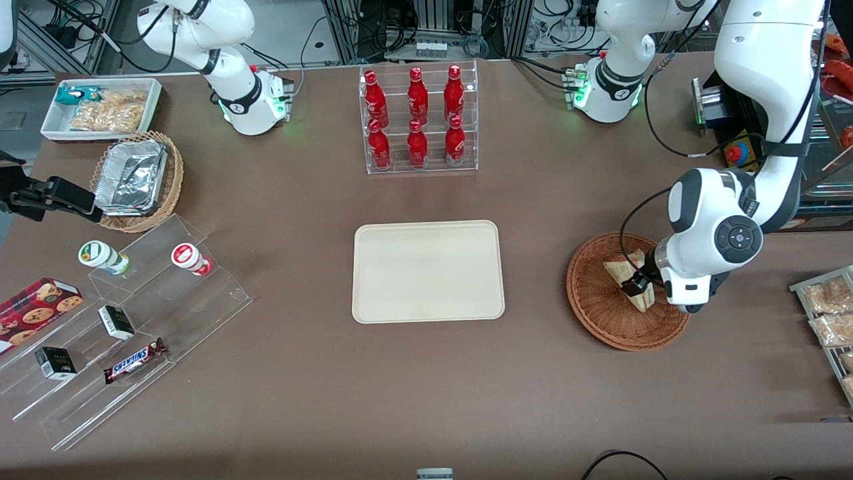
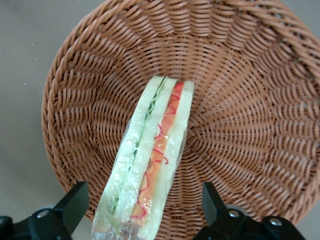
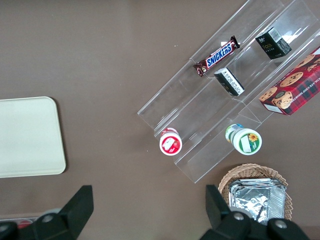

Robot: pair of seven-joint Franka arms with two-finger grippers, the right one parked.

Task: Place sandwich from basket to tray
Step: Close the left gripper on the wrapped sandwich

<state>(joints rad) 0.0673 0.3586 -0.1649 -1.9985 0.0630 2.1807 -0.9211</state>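
— Over at the right of the front frame, what am I looking at?

— That is my claw (image 1: 638, 288), lowered into the basket (image 1: 600, 307), a round reddish-brown wicker one standing on the brown table (image 1: 426, 387) toward my end of it.

— And the sandwich?

— The sandwich (image 2: 150, 165) lies in the basket, a clear-wrapped wedge with its cut edge up, so the pale bread and the red and green layers show. From my wrist camera, one end of it reaches between my fingers (image 2: 75, 202).

— Are you gripping it?

— No. My claw is spread wide, one finger on each side of the wedge, both apart from the wrapper with wicker showing in the gaps.

— Where is the tray?

— The tray (image 1: 428, 271) sits flat at the middle of the front frame, beige with rounded corners and a low rim, well apart from the basket, with bare table between them.

— Anything else nearby?

— A clear rack of red bottles (image 1: 418, 117) stands in the upper middle of the frame, farther from the front camera than the tray.
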